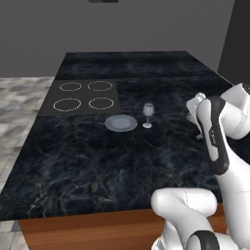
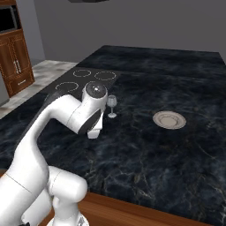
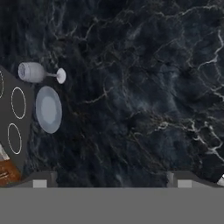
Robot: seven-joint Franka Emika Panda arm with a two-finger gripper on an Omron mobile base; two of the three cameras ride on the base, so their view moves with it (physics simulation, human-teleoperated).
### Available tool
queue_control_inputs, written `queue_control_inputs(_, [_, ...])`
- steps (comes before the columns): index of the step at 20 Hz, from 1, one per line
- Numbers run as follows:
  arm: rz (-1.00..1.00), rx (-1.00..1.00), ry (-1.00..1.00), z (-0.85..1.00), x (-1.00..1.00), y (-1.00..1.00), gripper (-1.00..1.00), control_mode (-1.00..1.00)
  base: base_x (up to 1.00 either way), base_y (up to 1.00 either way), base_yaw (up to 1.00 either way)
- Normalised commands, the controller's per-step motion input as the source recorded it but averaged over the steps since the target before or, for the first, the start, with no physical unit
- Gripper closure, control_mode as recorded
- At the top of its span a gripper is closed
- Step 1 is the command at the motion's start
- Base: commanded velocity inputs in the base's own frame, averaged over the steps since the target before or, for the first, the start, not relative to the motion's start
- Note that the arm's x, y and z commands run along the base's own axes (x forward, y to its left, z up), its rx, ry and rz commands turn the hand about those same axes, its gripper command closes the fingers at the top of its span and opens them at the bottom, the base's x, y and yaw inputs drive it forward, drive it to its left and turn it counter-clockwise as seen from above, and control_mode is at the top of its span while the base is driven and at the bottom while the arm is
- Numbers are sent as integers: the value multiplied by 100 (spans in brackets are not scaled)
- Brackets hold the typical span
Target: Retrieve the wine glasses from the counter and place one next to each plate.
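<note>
- The claw [image 3: 112, 181] stands wide open with nothing between its fingertips [image 3: 40, 180], which rise at the bottom of the hand view, far apart, over bare black marble.
- In the left base view the hand hangs at the right of the frame over the desk [image 1: 97, 166], a black slab with pale veins.
- A wine glass [image 1: 148, 115] stands upright on the desk near the frame centre of the left base view, just beside the right edge of a grey-blue plate [image 1: 121, 123]; whether they touch cannot be told.
- In the hand view that glass shows at the upper left, with the plate just below it.
- A beige plate [image 2: 169, 119] with a darker rim lies on the desk right of centre in the right base view, well apart from the glass.
- Four white dotted burner rings [image 1: 86, 95] sit on a grey panel at the upper left of the left base view, beyond the grey-blue plate.
</note>
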Motion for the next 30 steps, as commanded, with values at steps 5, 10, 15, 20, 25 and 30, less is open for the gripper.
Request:
queue_control_inputs(5, [0,0,0,0,0,0,-100,100,-75,33,1])
queue_control_inputs(10, [0,0,0,0,0,0,-100,100,-98,68,6])
queue_control_inputs(15, [0,0,0,0,0,0,-100,100,-47,100,17])
queue_control_inputs(20, [0,0,0,0,0,0,-100,100,2,100,40])
queue_control_inputs(25, [0,0,0,0,0,0,-100,100,25,100,52])
queue_control_inputs(30, [0,0,0,0,0,0,-100,100,21,100,61])
